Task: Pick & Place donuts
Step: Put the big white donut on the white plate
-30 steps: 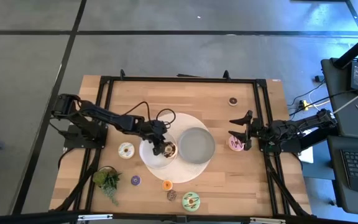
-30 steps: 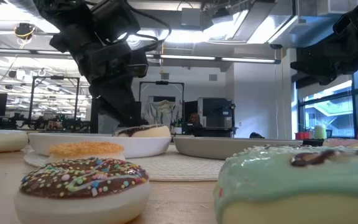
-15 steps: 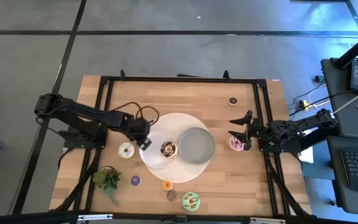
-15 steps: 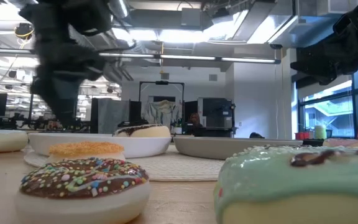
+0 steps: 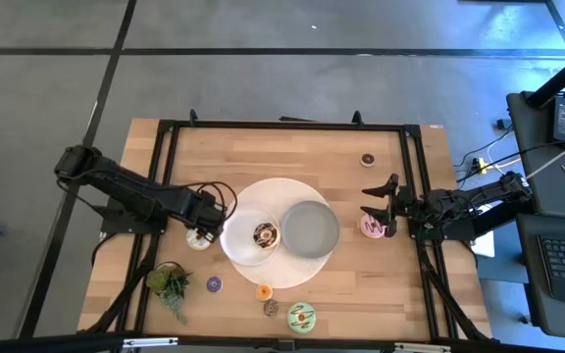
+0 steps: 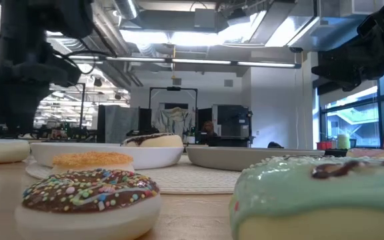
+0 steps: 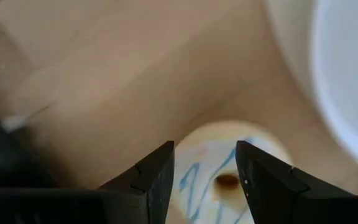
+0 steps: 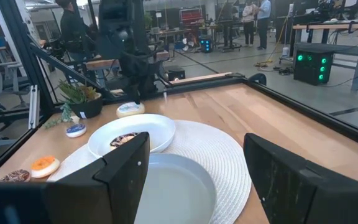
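The left gripper [image 5: 201, 231] hangs directly over the white donut [image 5: 199, 236], which lies on the bare table [image 5: 292, 147] just beside the white bowl [image 5: 237, 245]. Its fingers are spread and empty, straddling the ring, most likely so that a straight drop would bring them down on either side of it. That spread shows only in the left wrist view, where the 2 dark fingers [image 7: 157, 177] frame the white donut's [image 7: 219, 180] hole and blue squiggles; from above the arm hides the donut only partly.

A chocolate donut [image 5: 264, 234] already sits in the white bowl, on the round mat [image 5: 282, 191] next to the grey dish [image 5: 309, 227], so the bowl looks like the drop-off place. Along the near edge wait 4 more: purple [image 5: 214, 284], orange [image 5: 264, 291], a sprinkled brown one [image 5: 272, 308] and the green donut [image 5: 301, 315]. The low view alone shows their icing close up, with the green donut [image 6: 325, 200] filling its corner.

Farther right, the right gripper [image 5: 379, 208] waits open and empty above the pink donut [image 5: 371, 226]; a small brown donut [image 5: 368, 159] lies well apart near the far corner. The right wrist view adds the plant [image 8: 79, 96] and people in the room beyond.
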You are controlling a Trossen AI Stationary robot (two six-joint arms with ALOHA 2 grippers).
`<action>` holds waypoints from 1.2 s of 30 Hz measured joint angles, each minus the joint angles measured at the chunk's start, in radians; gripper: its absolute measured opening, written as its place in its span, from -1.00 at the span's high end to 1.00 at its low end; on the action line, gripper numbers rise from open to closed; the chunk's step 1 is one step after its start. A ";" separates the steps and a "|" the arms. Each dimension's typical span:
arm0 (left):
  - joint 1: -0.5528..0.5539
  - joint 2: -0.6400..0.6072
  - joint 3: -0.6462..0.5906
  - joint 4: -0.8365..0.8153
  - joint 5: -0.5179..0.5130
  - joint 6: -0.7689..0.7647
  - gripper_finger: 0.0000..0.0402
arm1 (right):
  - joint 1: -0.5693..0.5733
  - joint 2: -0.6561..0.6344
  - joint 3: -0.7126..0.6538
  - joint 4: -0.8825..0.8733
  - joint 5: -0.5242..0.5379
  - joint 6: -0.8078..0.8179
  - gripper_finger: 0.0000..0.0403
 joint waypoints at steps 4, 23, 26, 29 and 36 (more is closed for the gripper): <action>-0.046 0.000 0.000 -0.006 0.012 -0.022 0.18 | 0.000 0.000 0.000 0.000 0.000 0.000 -0.30; -0.156 0.000 -0.073 -0.002 0.015 -0.268 0.20 | 0.000 0.000 0.000 0.000 0.000 0.002 -0.30; -0.156 0.000 -0.077 0.002 0.012 -0.271 0.20 | 0.000 0.000 0.000 0.000 0.000 0.002 -0.30; -0.156 0.000 -0.077 0.015 -0.006 -0.272 0.20 | 0.000 0.000 0.000 0.000 0.000 0.001 -0.30; -0.156 0.000 -0.078 0.089 -0.018 -0.261 0.17 | 0.000 0.000 0.000 0.000 0.000 0.002 -0.30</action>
